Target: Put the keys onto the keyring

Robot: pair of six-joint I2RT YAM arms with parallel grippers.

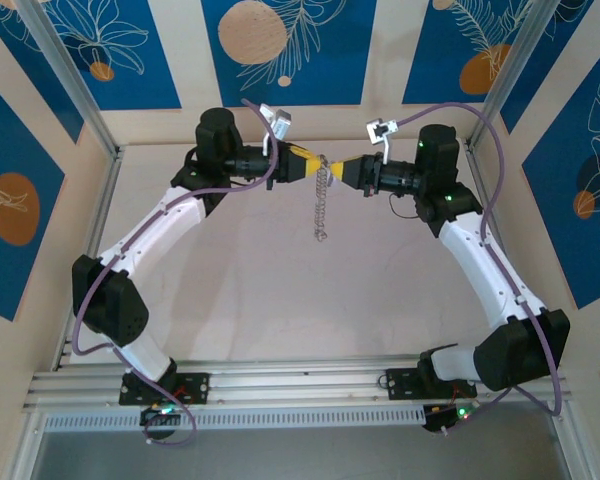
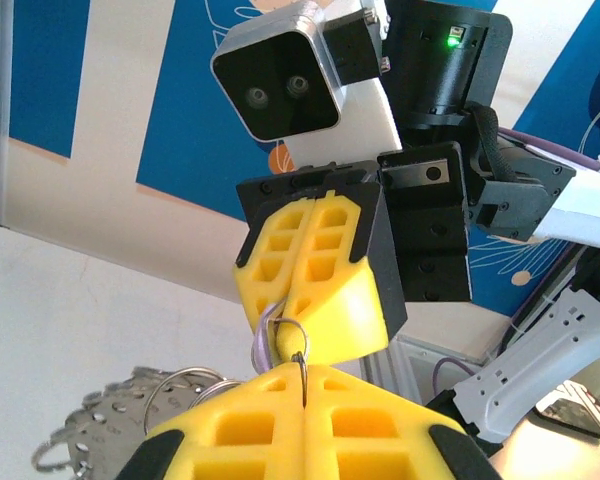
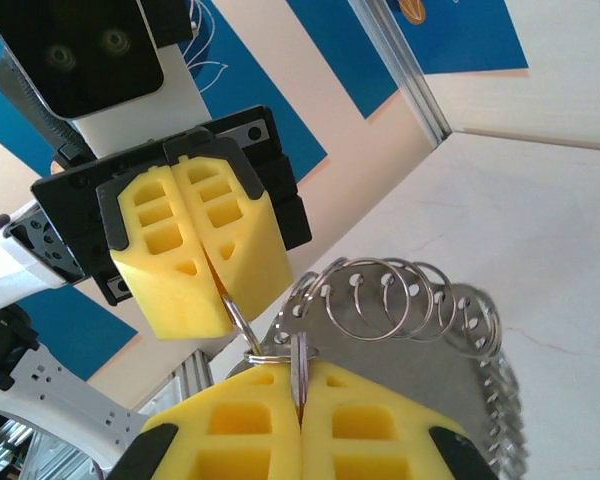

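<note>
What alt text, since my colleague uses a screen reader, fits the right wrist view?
Two yellow-fingered grippers meet tip to tip: the right gripper, below, is shut on a small silver key, and the left gripper above pinches a thin wire loop. The keyring, fringed with silver loops, hangs beside them over a white table.

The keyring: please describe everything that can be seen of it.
The keyring is thin grey metal with small holes along its edge, many carrying a silver loop. It hangs above the table, edge-on from overhead, seemingly by one loop pinched in the shut left gripper, whose tips almost meet the right gripper.
</note>
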